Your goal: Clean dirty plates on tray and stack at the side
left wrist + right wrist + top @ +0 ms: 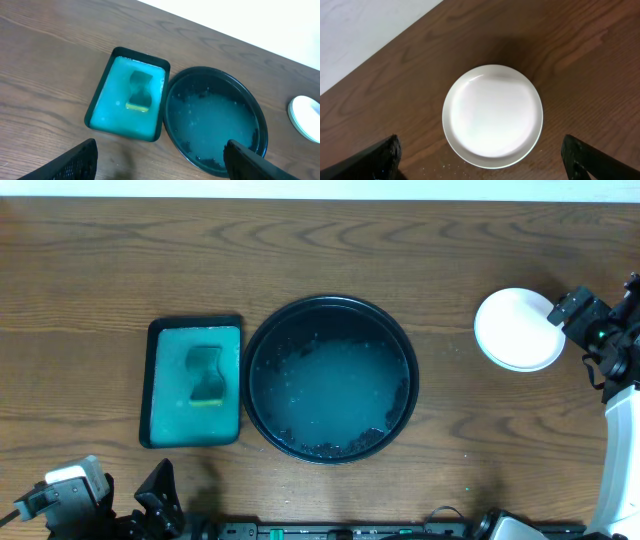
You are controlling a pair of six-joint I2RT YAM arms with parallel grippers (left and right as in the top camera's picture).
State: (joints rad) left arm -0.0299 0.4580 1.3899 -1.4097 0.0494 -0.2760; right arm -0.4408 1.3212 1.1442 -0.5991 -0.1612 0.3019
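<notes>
"Right end effector point(481, 146) first — how do we read it?"

"Wide apart, we would say. In its wrist view both dark fingers point(382, 157) sit at the lower corners of the picture. The white plate point(492, 115) lies between them on the bench point(580, 45). We see nothing gripped."

"And from overhead?"

"There the plate sits at the right side of the bench, well apart from the round black tray point(330, 298). The right arm's tip is over the plate's right edge. It does not touch the plate, and we cannot tell whether other plates lie under the white one."

"What do we have in the black tray?"

"A cloudy pale film across its floor, and dark specks gathered toward the near rim."

"Left end effector point(161, 150)?"

"Also spread wide, holding nothing — its fingers frame the lower edge of the wrist view, above bare wood at the near left of the bench. Ahead of it we see the rectangular teal tray point(168, 410), just beside the black tray on its left. Their rims look close to touching in the wrist view. An hourglass-shaped green sponge point(205, 373) with a yellow edge lies in the teal tray."
</notes>
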